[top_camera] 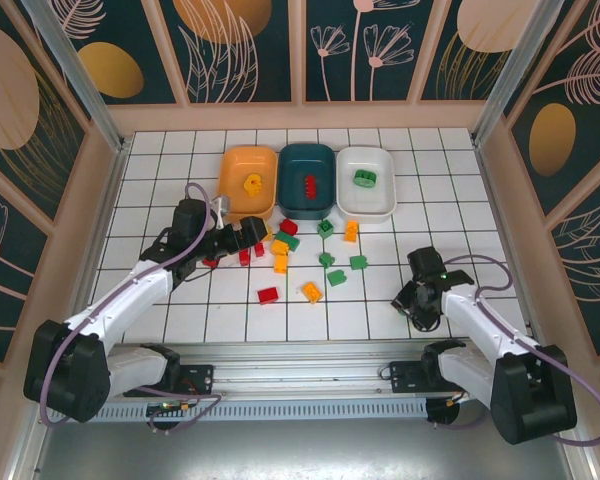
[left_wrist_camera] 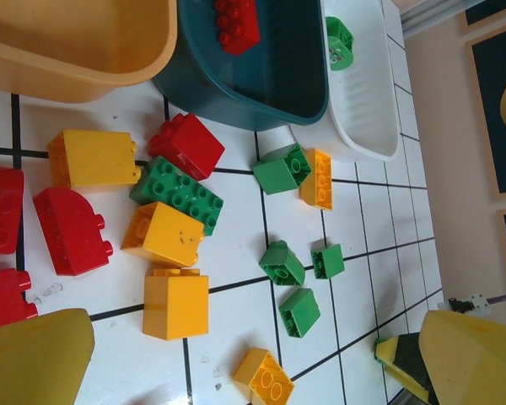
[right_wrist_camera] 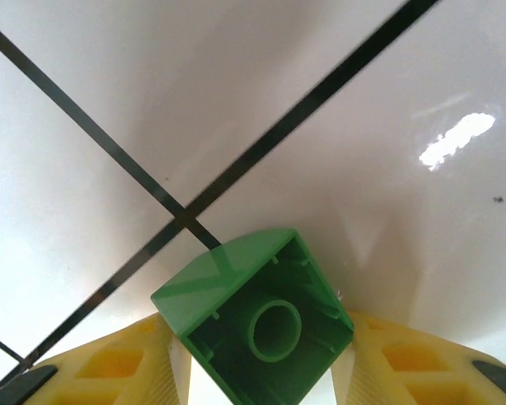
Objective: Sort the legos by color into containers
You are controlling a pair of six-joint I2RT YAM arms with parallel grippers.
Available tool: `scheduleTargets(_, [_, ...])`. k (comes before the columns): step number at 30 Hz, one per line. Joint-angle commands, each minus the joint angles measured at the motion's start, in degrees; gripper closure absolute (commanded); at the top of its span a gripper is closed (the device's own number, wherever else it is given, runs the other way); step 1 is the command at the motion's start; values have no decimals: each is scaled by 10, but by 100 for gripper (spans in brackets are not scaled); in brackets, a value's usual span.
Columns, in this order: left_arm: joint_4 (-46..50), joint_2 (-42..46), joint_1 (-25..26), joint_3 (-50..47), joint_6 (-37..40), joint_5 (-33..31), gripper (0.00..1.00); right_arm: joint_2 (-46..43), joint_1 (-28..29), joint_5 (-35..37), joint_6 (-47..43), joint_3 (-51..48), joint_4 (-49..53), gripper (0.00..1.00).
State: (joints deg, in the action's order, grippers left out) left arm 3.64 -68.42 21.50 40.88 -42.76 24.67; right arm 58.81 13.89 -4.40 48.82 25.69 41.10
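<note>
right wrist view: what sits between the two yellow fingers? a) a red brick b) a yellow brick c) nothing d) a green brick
D: a green brick, its hollow underside turned to the camera, sits between the fingers over the white tiled table.

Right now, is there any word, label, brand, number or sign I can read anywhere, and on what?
None can be read.
Any embossing on the studs of the small plastic bricks is too small to tell.
The orange plastic bowl, dark teal bowl, white bowl and white tiled table show no markings.
</note>
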Motion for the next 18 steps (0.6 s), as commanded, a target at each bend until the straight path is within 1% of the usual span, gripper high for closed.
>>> scheduleTargets(1, [-4, -6, 0, 24, -6, -1, 1, 19, -9, 83, -42, 13, -112, 61])
scheduleTargets(6, [5, -15, 0, 38, -4, -3, 1, 17, -4, 93, -54, 27, -113, 62])
scheduleTargets(12, [-4, -26, 0, 41, -15, -8, 1, 25, 21, 110, -61, 68, -107, 63])
scheduleTargets(15, [-8, -31, 0, 40, -21, -21, 1, 46, 39, 126, -68, 113, -108, 64])
scheduleTargets(18, [-2, -33, -1, 42, -23, -47, 2, 87, 56, 145, -83, 173, -122, 64])
